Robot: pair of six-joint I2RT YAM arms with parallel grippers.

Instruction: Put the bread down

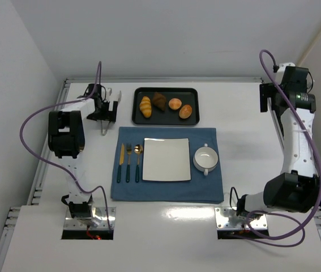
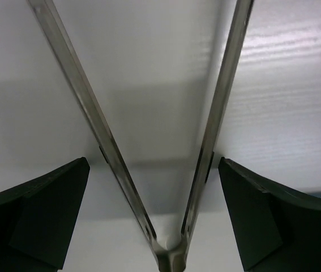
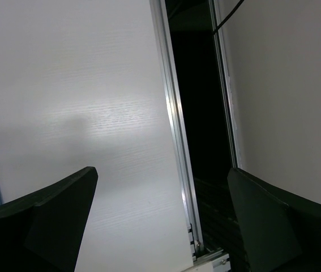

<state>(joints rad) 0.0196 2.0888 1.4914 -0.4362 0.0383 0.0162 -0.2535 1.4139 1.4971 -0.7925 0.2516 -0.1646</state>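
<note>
The bread (image 1: 145, 106), a golden ridged roll, lies at the left end of the black tray (image 1: 166, 118) at the back of the table. Left of the tray, my left gripper (image 1: 107, 109) hangs low over metal tongs (image 1: 104, 130) that lie on the white table. In the left wrist view the tongs (image 2: 115, 164) spread in a V between my dark fingers (image 2: 41, 209), with a gap on each side, so the left gripper (image 2: 153, 164) is open. My right gripper (image 1: 265, 97) is raised at the back right. The right gripper (image 3: 163, 173) is open and holds nothing.
A dark brown pastry (image 1: 159, 100) and two round buns (image 1: 175, 103) share the tray. In front lies a blue mat (image 1: 166, 192) with a square white plate (image 1: 166, 159), a white bowl (image 1: 205, 159) and cutlery (image 1: 129, 161). The table's right rail (image 3: 174, 130) runs below the right gripper.
</note>
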